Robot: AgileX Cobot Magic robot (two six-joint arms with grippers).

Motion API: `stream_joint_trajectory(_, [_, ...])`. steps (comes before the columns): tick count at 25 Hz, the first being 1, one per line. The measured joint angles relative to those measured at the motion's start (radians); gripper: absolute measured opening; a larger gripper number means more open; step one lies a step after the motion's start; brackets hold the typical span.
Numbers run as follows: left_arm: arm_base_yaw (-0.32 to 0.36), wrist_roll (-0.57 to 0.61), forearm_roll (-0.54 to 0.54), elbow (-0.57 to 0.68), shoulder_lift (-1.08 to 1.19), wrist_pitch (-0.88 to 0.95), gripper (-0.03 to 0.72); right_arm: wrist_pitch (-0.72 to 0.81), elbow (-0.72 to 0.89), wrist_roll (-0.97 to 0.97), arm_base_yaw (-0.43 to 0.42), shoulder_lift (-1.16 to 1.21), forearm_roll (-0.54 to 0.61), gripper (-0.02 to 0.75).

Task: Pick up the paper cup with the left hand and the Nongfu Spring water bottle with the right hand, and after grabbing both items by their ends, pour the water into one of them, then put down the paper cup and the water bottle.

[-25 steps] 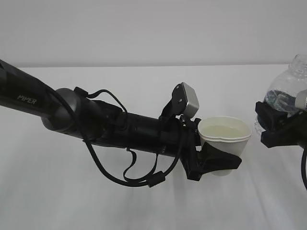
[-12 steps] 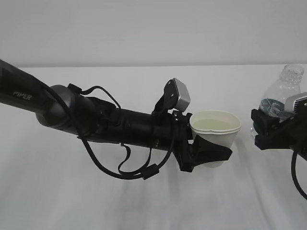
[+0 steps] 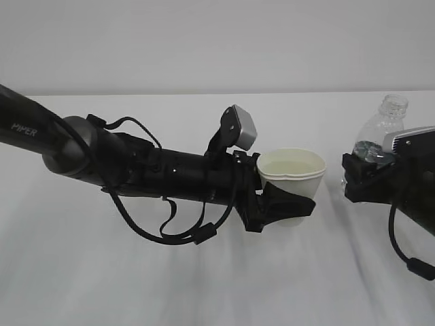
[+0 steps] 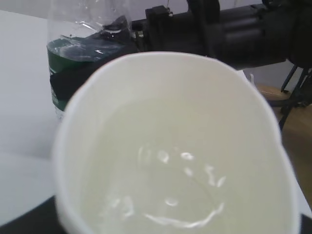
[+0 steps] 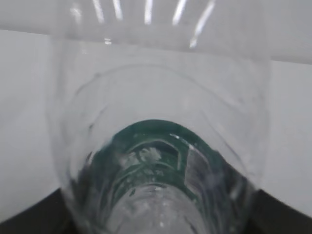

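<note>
Both tools gripping their loads above the white tabletop [image 3: 204, 285].
Left tool [image 3: 289, 207] clasps the water-filled paper cup [image 3: 292, 178]; right tool [image 3: 363, 180] clasps the upright, capless Nongfu Spring water bottle [image 3: 380, 129], near the cup.

We note the cup [image 3: 291, 178] at frame centre: white outside, pale cream inside. Bottle [image 3: 378, 129], upper right: clear, dark green label with white print. Left arm [image 3: 136, 166]: black, white "PIPER" lettering at far left, grey camera block [image 3: 243, 128]. Table [image 3: 204, 285]: white.
</note>
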Motion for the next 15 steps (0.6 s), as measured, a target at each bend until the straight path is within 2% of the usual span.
stream_joint_trajectory(15, [0.004, 0.0, 0.0, 0.0, 0.0, 0.005, 0.427, 0.0, -0.108, 0.024, 0.0, 0.116, 0.0, 0.427])
